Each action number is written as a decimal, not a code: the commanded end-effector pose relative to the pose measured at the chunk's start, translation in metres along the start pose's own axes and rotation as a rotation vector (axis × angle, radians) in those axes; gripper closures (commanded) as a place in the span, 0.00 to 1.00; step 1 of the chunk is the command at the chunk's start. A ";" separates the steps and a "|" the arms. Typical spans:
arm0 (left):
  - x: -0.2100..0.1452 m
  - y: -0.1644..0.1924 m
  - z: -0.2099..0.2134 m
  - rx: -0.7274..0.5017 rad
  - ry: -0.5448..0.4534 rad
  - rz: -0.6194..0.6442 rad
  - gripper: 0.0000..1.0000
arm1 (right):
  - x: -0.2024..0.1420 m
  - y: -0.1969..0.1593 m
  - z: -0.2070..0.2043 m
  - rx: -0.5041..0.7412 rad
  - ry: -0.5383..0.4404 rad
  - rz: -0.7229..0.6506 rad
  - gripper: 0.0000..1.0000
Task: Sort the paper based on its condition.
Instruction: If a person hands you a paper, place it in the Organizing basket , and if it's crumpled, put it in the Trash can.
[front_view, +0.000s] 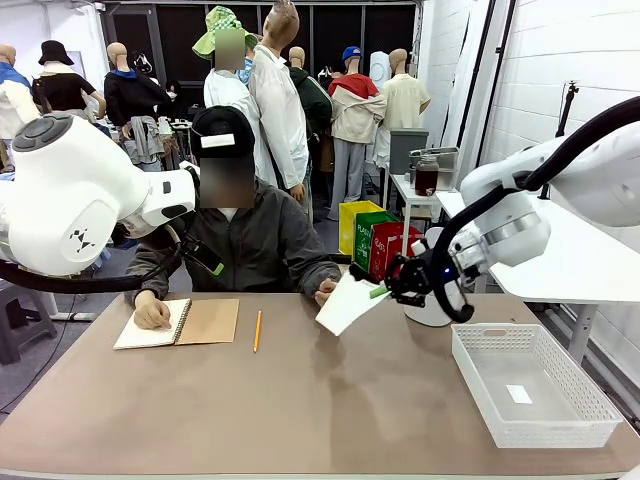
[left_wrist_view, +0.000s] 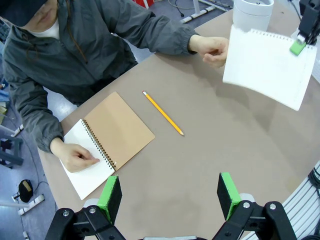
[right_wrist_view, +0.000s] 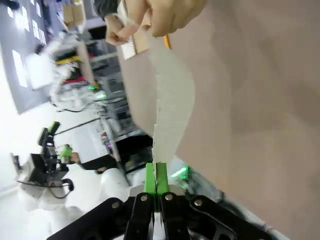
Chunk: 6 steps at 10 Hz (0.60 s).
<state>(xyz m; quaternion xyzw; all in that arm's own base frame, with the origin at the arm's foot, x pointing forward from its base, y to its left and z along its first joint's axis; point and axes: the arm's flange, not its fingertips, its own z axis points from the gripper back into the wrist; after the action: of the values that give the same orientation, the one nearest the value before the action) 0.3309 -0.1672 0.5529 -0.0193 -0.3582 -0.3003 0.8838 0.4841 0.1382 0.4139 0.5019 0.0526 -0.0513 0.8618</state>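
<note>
Left arm is raised over the table's near-left side; left gripper (left_wrist_view: 170, 197) hangs above bare tabletop, jaws spread wide, nothing between the green pads (left_wrist_view: 110, 192). Below it on the brown table (front_view: 300, 410): spiral notebook (front_view: 178, 323) open at far left, the person's hand (front_view: 152, 314) resting on its white page. Yellow pencil (front_view: 257, 330) lies just right of the notebook, apart from it. Centre-right: paper (front_view: 347, 303), one white sheet, held in the air above the table, tilted. Right gripper (front_view: 380, 291) is clamped tight on the sheet's right edge; the person's other hand (left_wrist_view: 212, 48) is just beside its far-left edge. Far right: white plastic basket (front_view: 575, 390) on the table.
</note>
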 end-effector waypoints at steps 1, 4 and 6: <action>-0.001 0.000 0.000 0.004 0.001 0.002 0.00 | -0.010 0.027 0.045 -0.183 -0.143 0.252 1.00; -0.001 0.000 0.000 0.004 0.001 0.002 0.00 | -0.032 0.049 0.097 -0.530 -0.269 0.475 1.00; -0.001 0.000 0.000 0.004 0.001 0.002 0.00 | -0.047 0.043 0.122 -0.674 -0.345 0.506 1.00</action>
<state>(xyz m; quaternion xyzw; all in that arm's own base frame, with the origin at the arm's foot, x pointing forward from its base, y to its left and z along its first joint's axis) 0.3309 -0.1673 0.5529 -0.0193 -0.3582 -0.3003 0.8838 0.4614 0.0598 0.5344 0.2055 -0.1860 0.1231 0.9529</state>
